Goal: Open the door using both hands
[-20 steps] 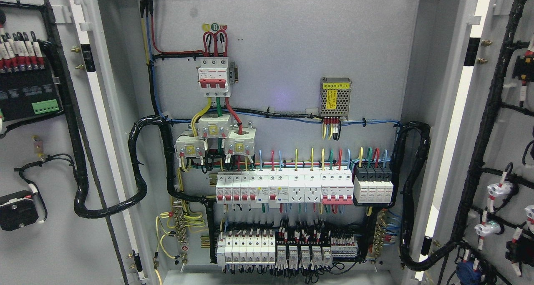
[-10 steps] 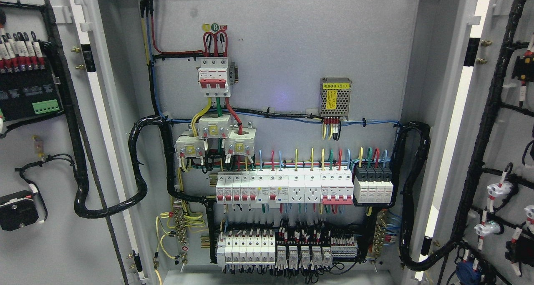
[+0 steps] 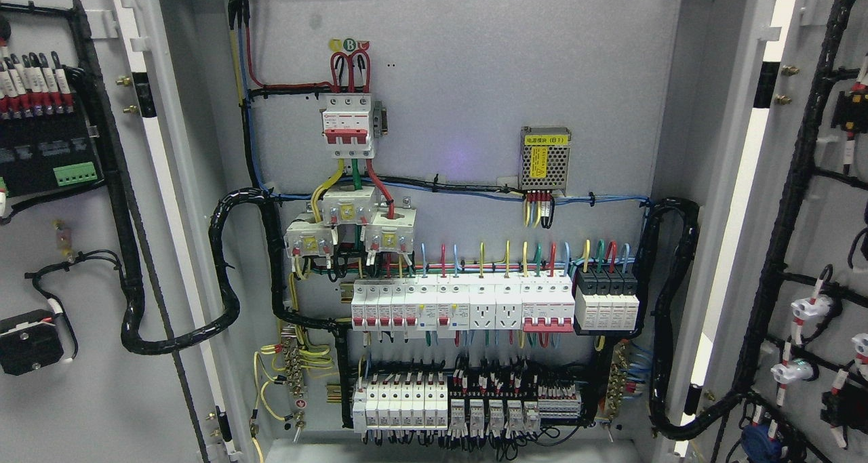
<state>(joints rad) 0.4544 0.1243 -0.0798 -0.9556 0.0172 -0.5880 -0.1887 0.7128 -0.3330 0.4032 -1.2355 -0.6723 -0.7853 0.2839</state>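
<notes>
From my head camera, both cabinet doors stand swung wide: the left door (image 3: 102,395) fills the left edge, the right door (image 3: 814,246) the right, with the breakers (image 3: 495,304) exposed between. Neither hand is visible, so I cannot tell their fingers' state or how near the doors they are. Reaching blind, I could snag the black cables (image 3: 224,266) or brush live terminals.

The left door (image 3: 74,246) runs off the left edge, so its black module (image 3: 44,148) and the black box (image 3: 27,341) lower down show only in part. The right door (image 3: 820,246) is cut by the right edge, its white connectors (image 3: 810,307) half seen. Print on the power supply (image 3: 544,158) label is too small to read. The lowest breaker row (image 3: 468,409) has its wiring ending just above the bottom edge. The cabinet top lies outside the view.
</notes>
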